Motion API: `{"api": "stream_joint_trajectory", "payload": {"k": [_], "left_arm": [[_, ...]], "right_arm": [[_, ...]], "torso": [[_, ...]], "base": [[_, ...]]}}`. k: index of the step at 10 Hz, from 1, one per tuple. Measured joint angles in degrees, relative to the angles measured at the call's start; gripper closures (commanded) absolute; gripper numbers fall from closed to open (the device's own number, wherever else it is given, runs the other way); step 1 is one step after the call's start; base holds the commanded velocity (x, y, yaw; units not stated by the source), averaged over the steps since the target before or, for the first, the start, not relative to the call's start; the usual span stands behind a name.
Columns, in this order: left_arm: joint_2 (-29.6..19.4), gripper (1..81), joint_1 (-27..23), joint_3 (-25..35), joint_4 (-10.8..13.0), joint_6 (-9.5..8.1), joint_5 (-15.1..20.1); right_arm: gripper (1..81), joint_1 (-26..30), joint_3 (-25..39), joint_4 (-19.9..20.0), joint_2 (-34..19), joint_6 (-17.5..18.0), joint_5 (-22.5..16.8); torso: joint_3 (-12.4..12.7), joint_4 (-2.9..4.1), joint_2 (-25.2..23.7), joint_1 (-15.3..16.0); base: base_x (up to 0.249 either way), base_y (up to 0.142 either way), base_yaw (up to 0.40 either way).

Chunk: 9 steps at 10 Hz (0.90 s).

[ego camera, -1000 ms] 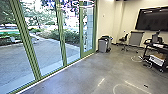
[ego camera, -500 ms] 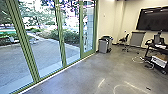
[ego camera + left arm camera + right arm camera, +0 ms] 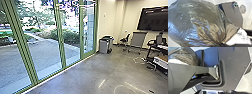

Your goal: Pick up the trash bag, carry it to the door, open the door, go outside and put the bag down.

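Note:
Tall glass panels in green frames run along the left of the head view, with a narrow door [image 3: 81, 37] at their far end, standing shut. In the left wrist view the dark, shiny trash bag [image 3: 204, 23] bulges large, its plastic gathered into creases at my left gripper [image 3: 222, 44], which is shut on it. White material pokes out beside the gathered neck. Part of the same trash bag [image 3: 189, 57] shows in the right wrist view, behind a grey arm link.
A grey bin [image 3: 104, 45] stands by the wall just past the door. Farther right are a chair [image 3: 125, 40], a grey cabinet [image 3: 138, 40] and a black cart [image 3: 152, 53] with cables on the floor. A dark screen [image 3: 153, 18] hangs above. Paving lies beyond the glass.
The whole head picture has shifted a little as the robot moves: the near green posts slide left, while the cart and cabinet slide right.

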Motion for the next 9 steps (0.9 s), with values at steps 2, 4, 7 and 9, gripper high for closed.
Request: {"api": "stream_joint_trajectory", "payload": {"k": [2,4,7,9], "left_arm": [[0.0,81.1,0.0,0.0,0.0,0.0,0.0],[0.0,81.1,0.0,0.0,0.0,0.0,0.0],[0.0,81.1,0.0,0.0,0.0,0.0,0.0],[-0.3,81.1,0.0,0.0,0.0,0.02,-0.1]], "right_arm": [[1.0,0.0,0.0,0.0,0.0,0.0,0.0],[1.0,0.0,0.0,0.0,0.0,0.0,0.1],[1.0,0.0,0.0,0.0,0.1,0.0,0.1],[1.0,0.0,-0.2,-0.2,0.2,0.0,0.2]], "torso": [[0.0,0.0,0.0,0.0],[0.0,0.0,0.0,0.0],[0.0,0.0,0.0,0.0],[0.0,0.0,0.0,0.0]], "base": [[0.154,0.0,0.0],[0.154,0.0,0.0],[0.154,-0.067,0.0],[0.155,-0.073,0.0]]}}
